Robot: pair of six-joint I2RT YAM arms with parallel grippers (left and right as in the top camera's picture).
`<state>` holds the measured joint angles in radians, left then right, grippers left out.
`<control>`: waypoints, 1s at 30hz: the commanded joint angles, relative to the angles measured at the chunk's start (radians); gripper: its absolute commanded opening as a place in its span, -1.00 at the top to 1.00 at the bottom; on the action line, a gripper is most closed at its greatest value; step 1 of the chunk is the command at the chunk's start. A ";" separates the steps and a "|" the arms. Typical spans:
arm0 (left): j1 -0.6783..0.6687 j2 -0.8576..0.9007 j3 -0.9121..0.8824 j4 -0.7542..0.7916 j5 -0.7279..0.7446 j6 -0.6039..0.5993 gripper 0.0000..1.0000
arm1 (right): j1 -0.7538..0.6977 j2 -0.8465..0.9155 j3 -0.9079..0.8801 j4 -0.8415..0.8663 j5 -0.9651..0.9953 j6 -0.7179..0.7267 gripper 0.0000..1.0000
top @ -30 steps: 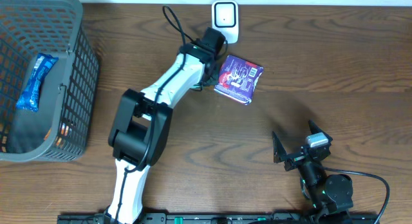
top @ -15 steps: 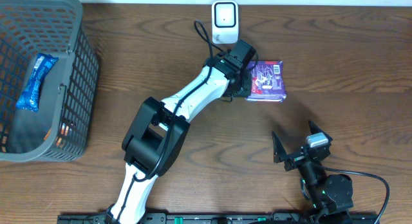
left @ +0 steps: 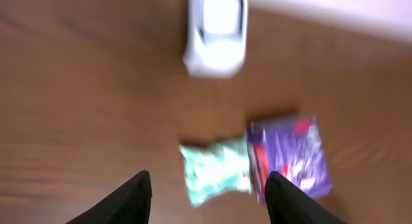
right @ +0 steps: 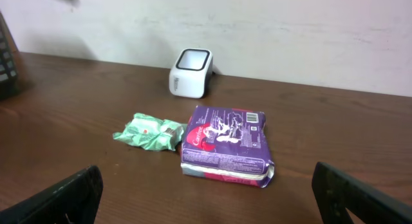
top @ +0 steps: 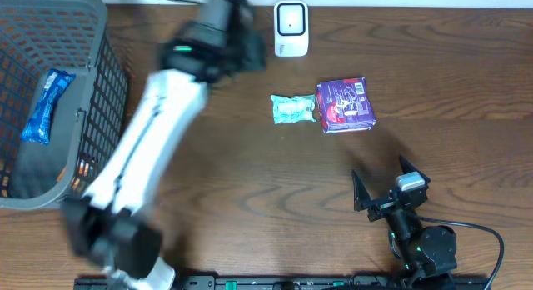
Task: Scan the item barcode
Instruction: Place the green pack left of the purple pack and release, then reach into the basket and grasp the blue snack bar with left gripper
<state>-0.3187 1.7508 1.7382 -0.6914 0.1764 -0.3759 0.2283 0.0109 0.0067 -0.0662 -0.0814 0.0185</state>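
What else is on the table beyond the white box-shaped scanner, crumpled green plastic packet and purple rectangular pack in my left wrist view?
Observer: A dark grey mesh basket at the left edge of the wooden table holds a blue wrapped packet.
Operator: Any barcode showing?
Observer: Yes, a barcode faces up on the purple rectangular pack.
Operator: And the right pincer?
Observer: The right pincer is open and empty, near the table's front edge.

We see the purple packet (top: 346, 105) lying flat, label side up, against a crumpled green pouch (top: 292, 109), below the upright white scanner (top: 291, 27).
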 commanded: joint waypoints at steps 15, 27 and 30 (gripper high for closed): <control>0.762 -0.135 0.011 -0.029 -0.389 0.510 -0.32 | -0.006 -0.006 -0.001 -0.004 0.002 0.014 -0.98; 0.782 0.252 0.004 -0.002 -0.556 0.746 -0.31 | -0.006 -0.006 -0.001 -0.004 0.002 0.014 -0.99; 0.785 0.320 0.004 0.035 -0.556 0.803 -0.30 | -0.006 -0.006 -0.001 -0.004 0.002 0.014 -0.99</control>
<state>0.4568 2.0163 1.7458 -0.6872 -0.3492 0.3275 0.2283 0.0109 0.0071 -0.0662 -0.0811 0.0185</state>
